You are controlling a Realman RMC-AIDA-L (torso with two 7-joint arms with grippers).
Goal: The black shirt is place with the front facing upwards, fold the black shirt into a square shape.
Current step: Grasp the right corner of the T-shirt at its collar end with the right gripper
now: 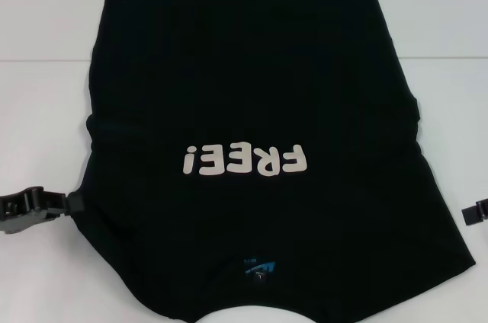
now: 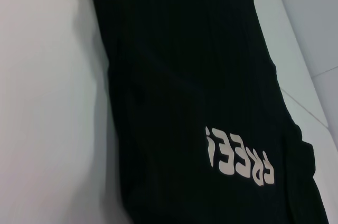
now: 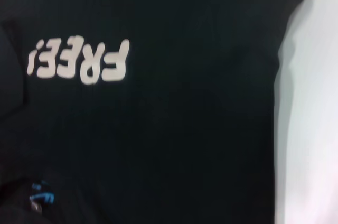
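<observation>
Black shirt (image 1: 252, 94) flat, white table (image 1: 46, 26) beneath

Bright, even light; blurred wrist views.

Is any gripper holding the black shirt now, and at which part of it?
It cannot be told. The left gripper meets the black shirt at its side edge; the right gripper is apart from it.
</observation>
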